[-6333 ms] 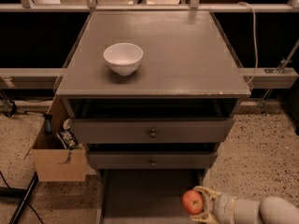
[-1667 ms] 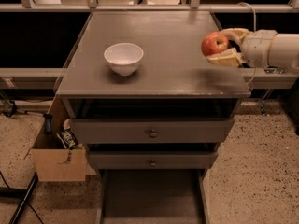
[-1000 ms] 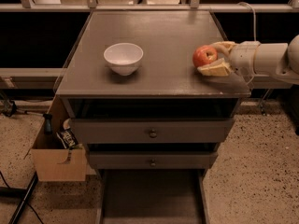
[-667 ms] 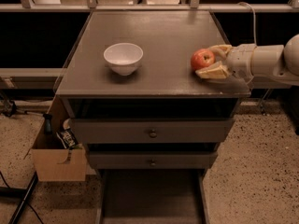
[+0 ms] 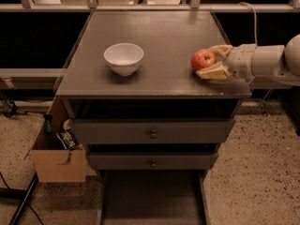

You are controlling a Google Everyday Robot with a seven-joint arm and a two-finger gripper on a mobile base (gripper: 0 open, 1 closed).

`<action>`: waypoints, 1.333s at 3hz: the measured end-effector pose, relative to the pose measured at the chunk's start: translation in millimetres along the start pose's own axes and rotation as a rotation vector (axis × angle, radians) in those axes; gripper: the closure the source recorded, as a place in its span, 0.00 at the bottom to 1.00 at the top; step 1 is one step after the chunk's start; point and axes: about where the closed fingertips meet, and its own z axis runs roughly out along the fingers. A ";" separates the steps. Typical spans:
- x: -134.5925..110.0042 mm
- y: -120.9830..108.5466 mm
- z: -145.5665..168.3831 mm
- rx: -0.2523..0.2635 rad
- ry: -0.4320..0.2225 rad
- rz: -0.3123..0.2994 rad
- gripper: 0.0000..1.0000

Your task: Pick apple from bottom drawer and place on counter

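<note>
The small red apple (image 5: pixel 202 59) sits low over the right side of the grey-brown counter (image 5: pixel 159 32), at or just above its surface. My gripper (image 5: pixel 206 61) reaches in from the right. Its two cream fingers (image 5: pixel 214 72) are opening around the apple, one behind it and one in front. The bottom drawer (image 5: pixel 152 198) is pulled out at the foot of the cabinet, and its floor shows nothing on it.
A white bowl (image 5: pixel 123 57) stands on the counter's left half. Two shut grey drawers with round knobs (image 5: pixel 153 134) sit under the counter. An open cardboard box (image 5: pixel 57 159) with small items stands on the speckled floor at the left. A rail runs behind the cabinet.
The gripper lifted the apple out of the bottom drawer, carried it over the counter's right edge, then moved left and down. Over the last second it has barely moved.
</note>
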 end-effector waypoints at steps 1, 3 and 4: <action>0.0 0.0 0.0 0.000 0.000 0.000 0.35; 0.0 0.1 0.1 0.000 0.000 0.000 0.00; 0.0 0.1 0.1 0.000 0.000 0.000 0.00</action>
